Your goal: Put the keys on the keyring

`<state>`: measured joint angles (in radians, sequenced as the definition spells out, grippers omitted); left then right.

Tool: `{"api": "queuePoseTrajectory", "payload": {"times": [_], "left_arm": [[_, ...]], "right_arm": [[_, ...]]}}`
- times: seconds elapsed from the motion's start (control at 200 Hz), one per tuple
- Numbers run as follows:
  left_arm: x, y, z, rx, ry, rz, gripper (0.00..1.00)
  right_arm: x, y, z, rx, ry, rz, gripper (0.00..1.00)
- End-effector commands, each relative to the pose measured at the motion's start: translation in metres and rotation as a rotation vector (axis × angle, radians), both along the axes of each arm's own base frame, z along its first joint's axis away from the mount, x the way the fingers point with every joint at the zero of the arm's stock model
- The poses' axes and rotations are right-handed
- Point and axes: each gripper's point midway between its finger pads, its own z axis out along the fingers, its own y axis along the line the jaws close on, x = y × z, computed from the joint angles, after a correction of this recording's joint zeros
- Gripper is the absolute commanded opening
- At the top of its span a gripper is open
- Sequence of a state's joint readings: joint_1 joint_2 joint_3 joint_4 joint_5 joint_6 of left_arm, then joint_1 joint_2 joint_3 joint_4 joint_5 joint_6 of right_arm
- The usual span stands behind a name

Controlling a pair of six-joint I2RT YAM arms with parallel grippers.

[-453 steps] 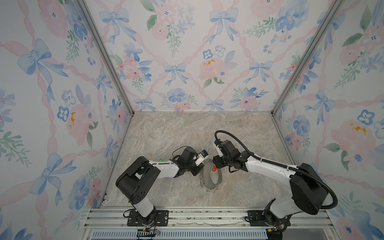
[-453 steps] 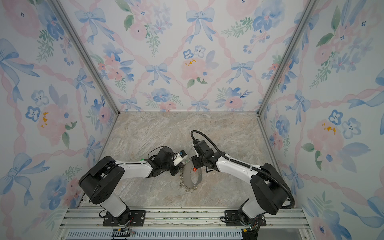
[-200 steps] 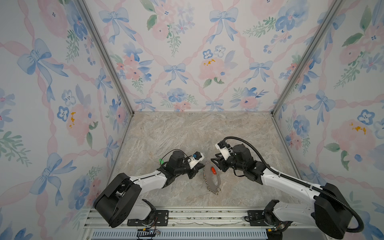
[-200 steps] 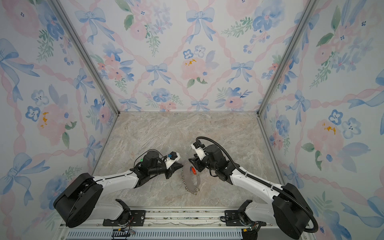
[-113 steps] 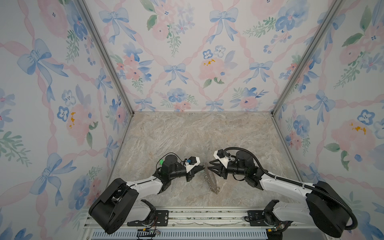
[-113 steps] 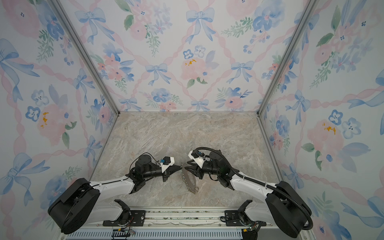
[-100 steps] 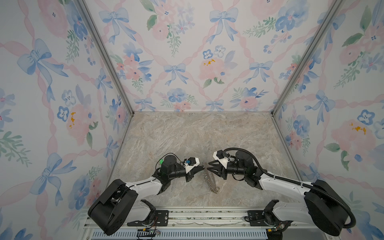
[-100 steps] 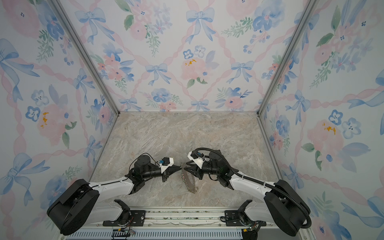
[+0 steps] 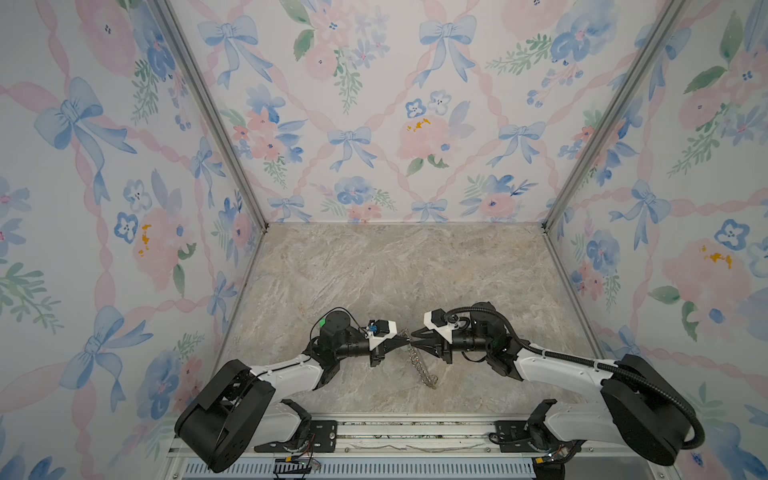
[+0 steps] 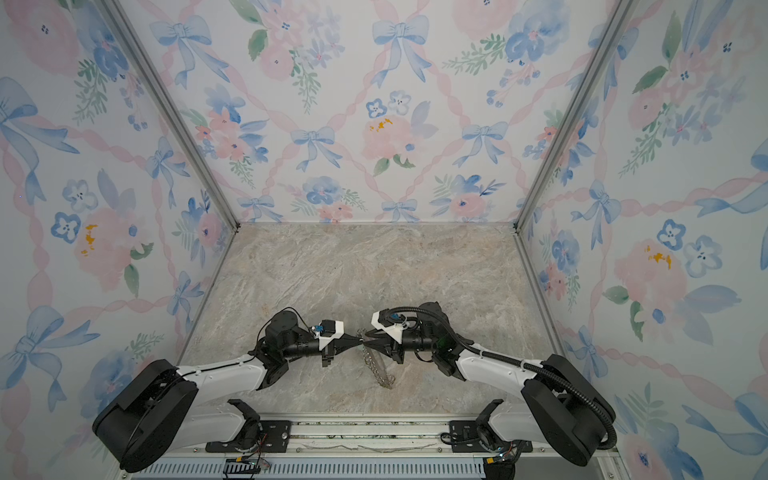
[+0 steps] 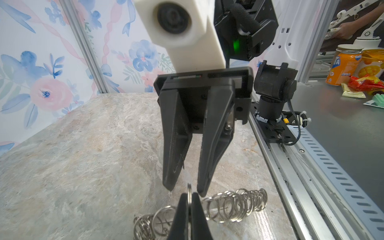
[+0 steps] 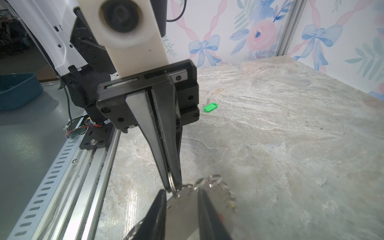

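keyring (image 9: 419,362) (image 10: 376,365) is showing edge-on like a chain in both top views, near the front middle of the marble-patterned table (image 9: 374,270), its upper end sitting where the two grippers are meeting tip to tip and its lower end trailing toward the front rail (image 9: 415,428). the left gripper (image 9: 404,340) is clenching one wire ring (image 11: 189,192) of the keyring between its closed fingertips, as both wrist views are showing. the right gripper (image 9: 415,343) is facing it with its jaws standing parted, one finger on either side of the keyring's edge, gripping nothing. a green key (image 12: 210,107) is lying flat on the table beyond the left gripper, well apart from the keyring.
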<state>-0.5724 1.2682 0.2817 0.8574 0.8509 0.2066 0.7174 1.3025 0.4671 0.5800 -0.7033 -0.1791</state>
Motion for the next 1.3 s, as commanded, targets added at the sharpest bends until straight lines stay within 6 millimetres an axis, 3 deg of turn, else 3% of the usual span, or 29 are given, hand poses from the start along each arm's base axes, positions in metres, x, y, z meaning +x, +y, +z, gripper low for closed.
{"api": "queuePoseTrajectory", "payload": {"times": [0.0, 0.39, 0.78, 0.995, 1.295], "left_arm": [[-0.005, 0.001, 0.013, -0.036, -0.062, -0.029, 0.0], [-0.002, 0.002, 0.012, -0.036, -0.051, -0.014, 0.0], [-0.002, 0.002, 0.001, -0.017, -0.032, -0.015, 0.03], [0.006, 0.015, 0.005, -0.005, -0.074, 0.063, 0.24], [0.009, 0.021, 0.011, -0.008, -0.076, 0.085, 0.25]], "right_arm": [[-0.005, 0.003, -0.001, -0.002, -0.022, 0.032, 0.25], [-0.013, 0.008, 0.001, -0.01, -0.046, 0.066, 0.15], [-0.003, 0.002, 0.014, -0.05, -0.113, -0.022, 0.0], [0.004, -0.007, 0.012, -0.259, -0.056, -0.063, 0.0], [0.008, -0.005, 0.002, -0.512, -0.094, -0.067, 0.0]]}}
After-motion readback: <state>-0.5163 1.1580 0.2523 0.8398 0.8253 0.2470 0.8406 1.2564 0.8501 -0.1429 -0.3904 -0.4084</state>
